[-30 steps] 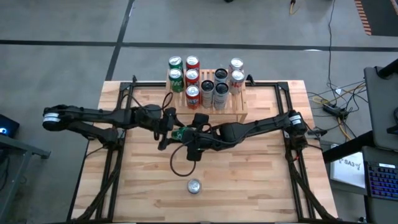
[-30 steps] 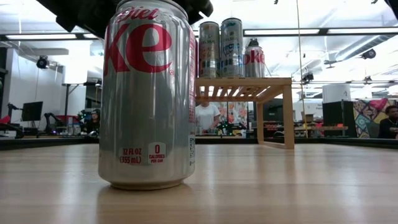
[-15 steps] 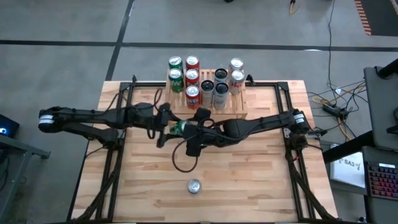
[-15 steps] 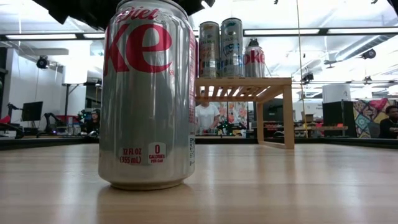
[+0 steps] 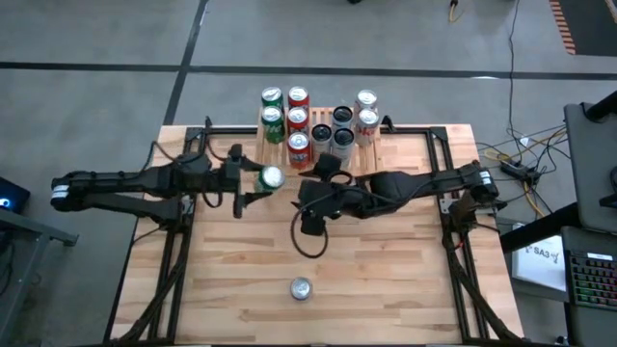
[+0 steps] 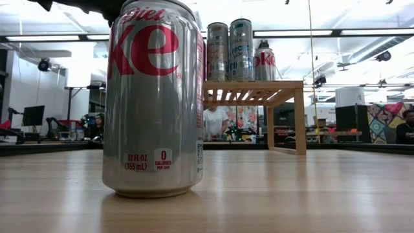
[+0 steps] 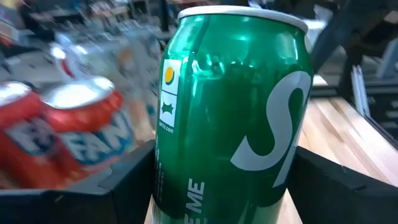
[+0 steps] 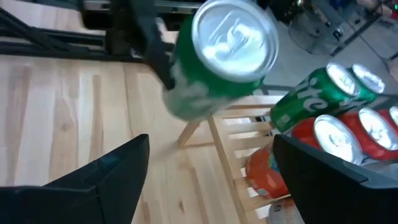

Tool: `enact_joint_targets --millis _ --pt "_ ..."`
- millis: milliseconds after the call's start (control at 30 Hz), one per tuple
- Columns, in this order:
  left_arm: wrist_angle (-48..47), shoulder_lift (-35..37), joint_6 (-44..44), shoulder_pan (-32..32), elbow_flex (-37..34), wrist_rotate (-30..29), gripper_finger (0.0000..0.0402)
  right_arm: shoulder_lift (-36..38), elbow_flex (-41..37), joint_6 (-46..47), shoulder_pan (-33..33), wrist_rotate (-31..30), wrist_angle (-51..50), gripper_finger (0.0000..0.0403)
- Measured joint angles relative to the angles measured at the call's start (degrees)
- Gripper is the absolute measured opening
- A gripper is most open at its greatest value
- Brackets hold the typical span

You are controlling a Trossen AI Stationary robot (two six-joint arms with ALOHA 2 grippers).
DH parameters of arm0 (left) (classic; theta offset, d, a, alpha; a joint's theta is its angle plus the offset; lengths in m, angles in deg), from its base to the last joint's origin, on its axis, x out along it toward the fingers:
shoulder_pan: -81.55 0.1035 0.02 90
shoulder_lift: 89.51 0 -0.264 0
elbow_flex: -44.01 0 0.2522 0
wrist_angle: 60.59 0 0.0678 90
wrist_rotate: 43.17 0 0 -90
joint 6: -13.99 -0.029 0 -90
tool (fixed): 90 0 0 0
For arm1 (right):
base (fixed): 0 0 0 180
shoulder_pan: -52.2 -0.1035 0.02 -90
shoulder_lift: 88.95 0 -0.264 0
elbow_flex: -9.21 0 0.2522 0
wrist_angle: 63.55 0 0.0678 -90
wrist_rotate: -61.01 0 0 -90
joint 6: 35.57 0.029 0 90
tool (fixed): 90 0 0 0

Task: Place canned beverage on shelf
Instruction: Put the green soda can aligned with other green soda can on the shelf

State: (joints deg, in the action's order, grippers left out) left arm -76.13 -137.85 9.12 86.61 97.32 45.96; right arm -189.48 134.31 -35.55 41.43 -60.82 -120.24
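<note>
Left end effector [image 5: 253, 182] is clamped on a green can [image 5: 271, 177], held upright in the air just beside the shelf's [image 5: 371, 161] left end, while the right end effector [image 5: 310, 200] hangs nearby with its fingers apart and nothing between them. The carry to the shelf looks under way; next comes finding a free slat spot, since nine or so cans [image 5: 319, 123] already crowd it. One silver can [image 5: 301, 288] waits on the desk [image 5: 405, 280].
</note>
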Motion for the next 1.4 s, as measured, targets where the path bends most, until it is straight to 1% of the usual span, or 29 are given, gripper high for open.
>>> enact_joint_targets --millis 133,233,300,433,600,800,900,1000,1100,1267,1400 --pt "0.24 2.81 -1.34 0.21 0.0 -2.55 0.0286 2.13 -1.02 -1.24 -0.37 0.29 0.09 0.0329" --pt "0.47 3.73 -2.88 0.91 -0.05 -2.96 0.0286 3.31 -2.74 -1.4 -0.36 0.37 0.0 0.0329" --pt "2.23 3.82 -3.63 1.33 -0.64 -2.98 0.0286 4.02 -4.23 -1.35 -0.33 0.37 0.5 0.0329" --pt "7.89 3.85 -4.7 2.47 -4.03 -2.85 0.0286 6.16 -9.19 -2.42 -0.45 0.47 5.39 0.0329" --pt "14.28 3.95 -5.16 4.44 -8.3 0.07 0.0286 9.48 -16.5 -3.43 -0.5 0.96 12.46 0.0329" --pt "19.33 3.54 -3.69 9.48 -11.33 1.39 0.0286 15.24 -26.77 -7.18 -0.45 2.45 25.42 0.0329" --pt "22.37 3.21 -1.02 13.32 -12.41 5.99 0.0286 18.03 -31.22 -8.31 -0.45 2.45 30.08 0.0329" --pt "22.74 2.16 1.42 17.39 -12.74 10.48 0.0286 20.05 -34.78 -9.14 -0.45 2.3 33.68 0.0329" --pt "24.02 -0.27 3.23 19.73 -12.74 12.12 0.0286 21.36 -37.33 -10.28 -0.45 2.28 35.98 0.0329" --pt "28.91 -4.96 3.5 20.28 -12.74 12.58 0.0286 22.12 -38.33 -11.22 -0.34 1.84 36.5 0.0329" --pt "31.7 -7.17 3.61 20.38 -12.7 12.44 0.0286 22.03 -38.38 -11.72 -0.32 1.84 36.4 0.0329"
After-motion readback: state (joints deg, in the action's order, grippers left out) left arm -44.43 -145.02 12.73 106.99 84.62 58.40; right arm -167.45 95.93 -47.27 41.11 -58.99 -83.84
